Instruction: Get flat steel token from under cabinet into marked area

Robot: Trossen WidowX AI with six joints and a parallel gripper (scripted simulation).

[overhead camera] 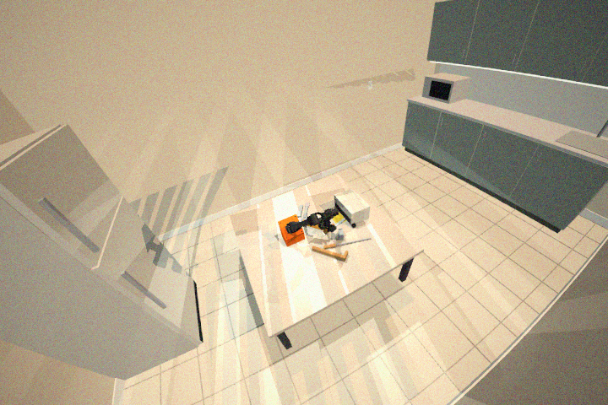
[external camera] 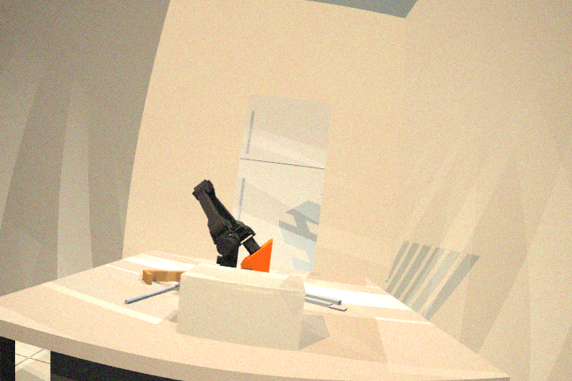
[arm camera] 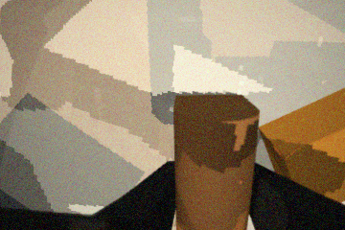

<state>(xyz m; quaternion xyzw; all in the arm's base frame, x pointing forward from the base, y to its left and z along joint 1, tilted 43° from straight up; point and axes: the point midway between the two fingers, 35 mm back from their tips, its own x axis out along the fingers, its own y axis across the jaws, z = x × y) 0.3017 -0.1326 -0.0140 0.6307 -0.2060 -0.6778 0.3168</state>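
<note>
The white cabinet (overhead camera: 355,206) (external camera: 239,309) stands on the table; the exterior view shows its plain side. My gripper (overhead camera: 331,229) (arm camera: 208,170) is low in front of the cabinet, shut on a brown wooden handle (arm camera: 214,144) that sticks up between its black fingers in the wrist view. The far end of the held tool is not clear. An orange wooden block-like piece (arm camera: 319,149) is just right of the handle. A yellow patch (overhead camera: 338,218), partly covered by the arm, lies before the cabinet. I cannot make out the steel token or the vent slots.
An L-shaped wooden tool (overhead camera: 328,252) (external camera: 160,275) and a grey rod (overhead camera: 357,241) (external camera: 149,294) lie on the table (overhead camera: 305,286) (external camera: 93,309). A small grey object (overhead camera: 339,234) is near the gripper. Thin grey bars (external camera: 325,299) lie on the cabinet's other side. The arm's base is orange (overhead camera: 291,234) (external camera: 260,259).
</note>
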